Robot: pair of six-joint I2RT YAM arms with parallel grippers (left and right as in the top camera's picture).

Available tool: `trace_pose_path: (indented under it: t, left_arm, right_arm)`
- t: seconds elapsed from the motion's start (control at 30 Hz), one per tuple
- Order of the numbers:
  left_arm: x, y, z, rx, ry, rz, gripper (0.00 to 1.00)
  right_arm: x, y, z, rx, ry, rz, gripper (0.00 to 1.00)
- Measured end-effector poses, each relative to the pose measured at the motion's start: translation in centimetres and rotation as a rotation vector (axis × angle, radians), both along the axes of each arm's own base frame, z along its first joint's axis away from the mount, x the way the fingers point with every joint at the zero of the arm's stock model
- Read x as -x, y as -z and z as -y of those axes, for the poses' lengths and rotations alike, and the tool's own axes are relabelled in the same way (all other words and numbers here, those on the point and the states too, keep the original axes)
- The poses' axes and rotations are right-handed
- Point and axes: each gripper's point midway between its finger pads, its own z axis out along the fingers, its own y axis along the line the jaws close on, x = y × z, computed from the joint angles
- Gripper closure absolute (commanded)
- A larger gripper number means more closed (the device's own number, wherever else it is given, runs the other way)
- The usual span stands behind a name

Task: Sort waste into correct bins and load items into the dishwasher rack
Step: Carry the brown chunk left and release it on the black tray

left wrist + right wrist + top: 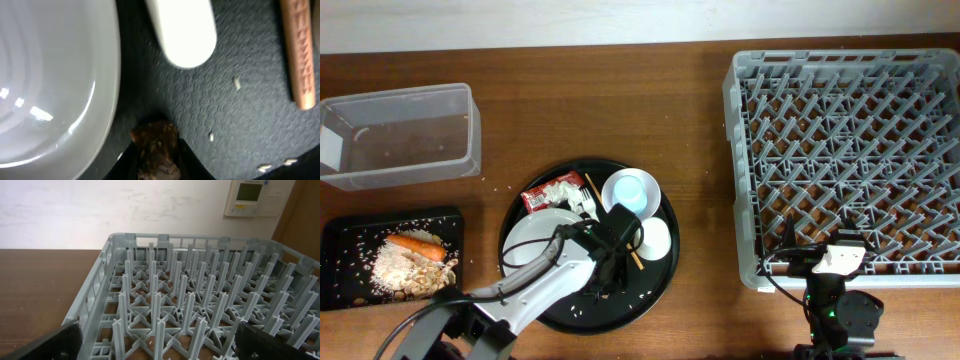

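My left gripper (612,262) is low over the round black tray (655,290), shut on a brown food scrap (156,142). In the left wrist view its jaws (156,162) are just right of the white plate (50,85). The plate (532,243), light-blue cup (632,192), cream-white cup (654,238), red-and-white wrapper (545,194), tissue (563,192) and white fork (584,207) lie on that tray. The shallow black tray (340,240) holds rice (395,270) and a carrot (415,243). My right gripper (160,347) is open and empty at the grey rack's (850,160) front edge.
The clear tub (400,135) stands at the far left, behind the shallow black tray. A brown wooden stick (298,55) and loose rice grains lie on the round tray, right of my left jaws. A white rounded object (185,30) lies just beyond the jaws.
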Motion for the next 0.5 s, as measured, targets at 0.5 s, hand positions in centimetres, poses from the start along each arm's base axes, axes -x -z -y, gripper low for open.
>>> trace_pose_path:
  t: [0.5]
  left_arm:
    - [-8.8, -11.2, -7.9, 0.098, -0.332, 0.262, 0.84]
  right_arm:
    - [0.0, 0.0, 0.0, -0.001, 0.000, 0.000, 0.01]
